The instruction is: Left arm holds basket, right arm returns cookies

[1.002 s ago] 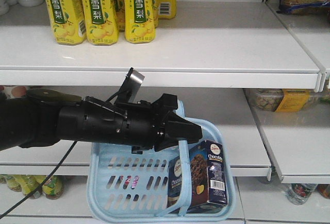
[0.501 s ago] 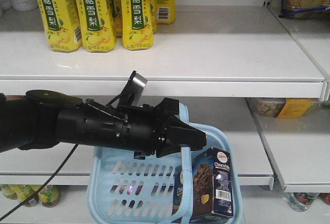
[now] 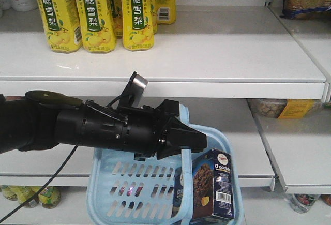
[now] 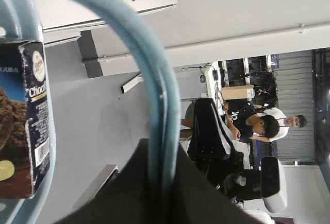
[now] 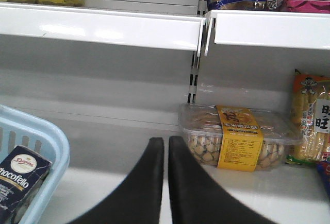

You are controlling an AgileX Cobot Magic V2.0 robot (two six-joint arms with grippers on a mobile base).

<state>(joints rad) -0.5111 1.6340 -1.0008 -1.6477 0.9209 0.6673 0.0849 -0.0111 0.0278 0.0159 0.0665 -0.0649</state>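
Inside the basket (image 3: 111, 183), at 4 o'clock of the left gripper (image 3: 195, 140) clamped on its handle (image 3: 184, 170), the cookies (image 3: 212, 183) are stood upright. The right gripper (image 5: 165, 142) is seen closed and empty; it should be opened, then swung toward 8 o'clock

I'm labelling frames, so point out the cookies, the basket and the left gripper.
cookies (image 3: 209, 183), front view, box's front face.
basket (image 4: 159, 87), left wrist view, handle's arch.
left gripper (image 3: 200, 141), front view, tip at the handle.

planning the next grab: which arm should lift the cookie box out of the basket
Right. The left gripper is clamped on the basket handle, so it is busy. The right gripper is empty, fingers together, with the cookie box low on the left of its wrist view.
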